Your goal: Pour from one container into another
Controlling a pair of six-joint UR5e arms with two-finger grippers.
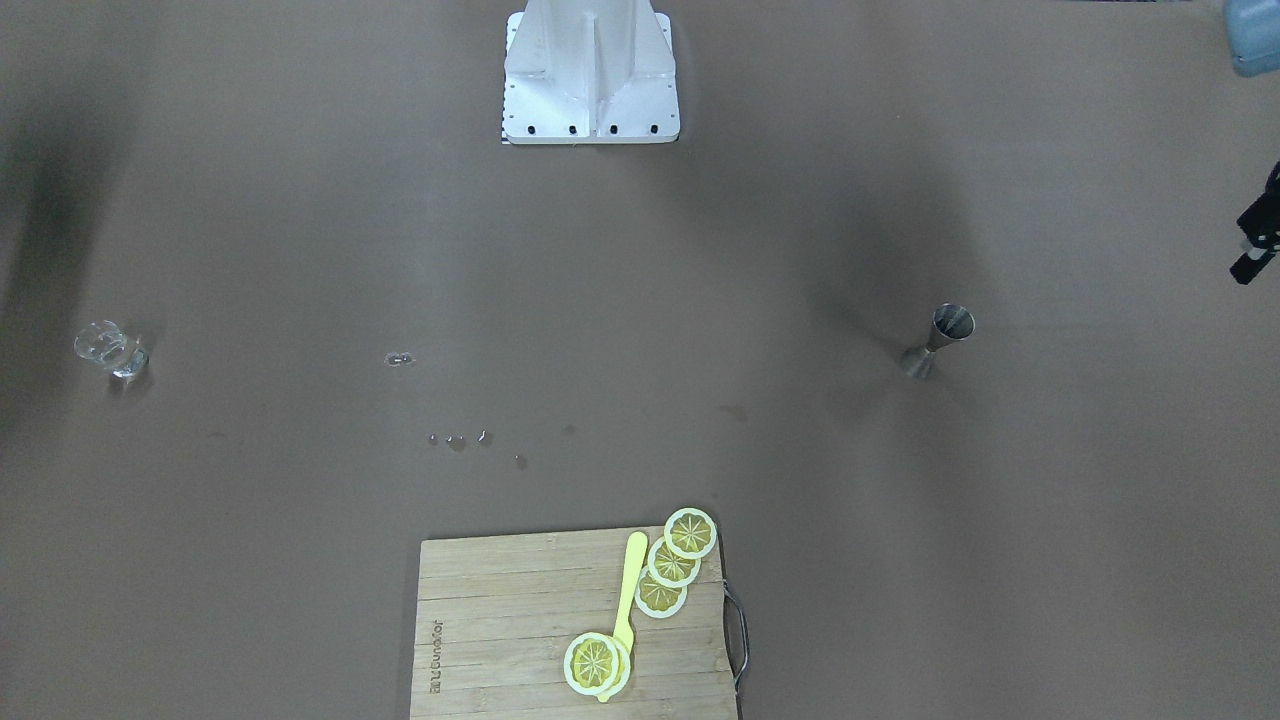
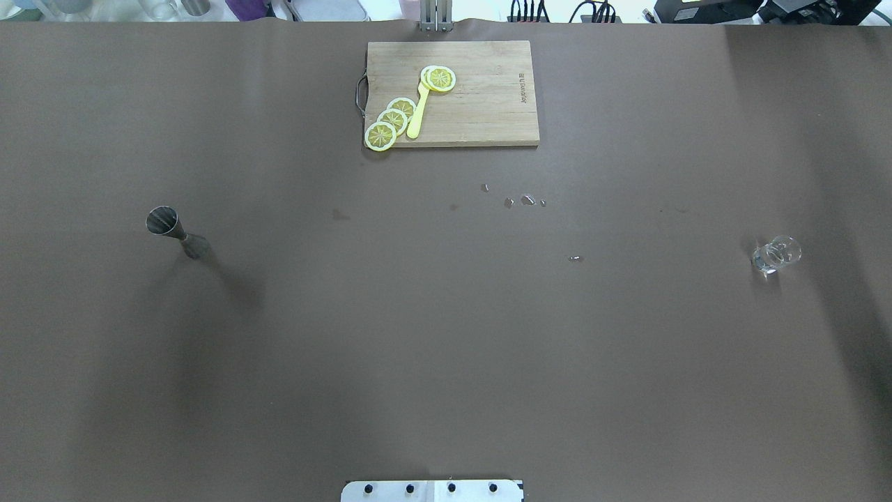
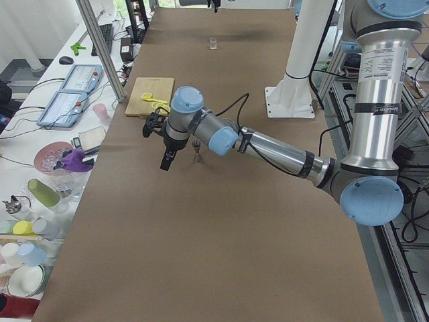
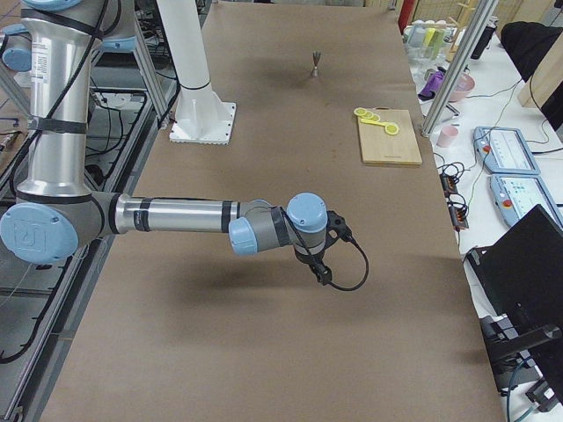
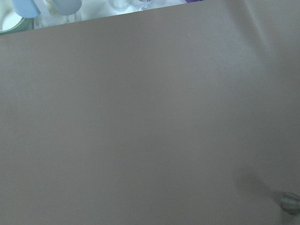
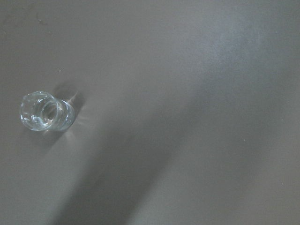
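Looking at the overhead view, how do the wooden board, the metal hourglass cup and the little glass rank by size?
1. Wooden board, clearly largest.
2. Metal jigger and glass: nearly alike, the jigger slightly longer.

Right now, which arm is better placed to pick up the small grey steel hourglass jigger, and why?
Left. The small grey steel hourglass jigger stands on the robot's left side, the left gripper close by; the right gripper hangs at the far end, near the clear glass.

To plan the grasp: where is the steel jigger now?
In the overhead view the jigger stands upright at mid-left, on the robot's left side, far from the glass at the right.
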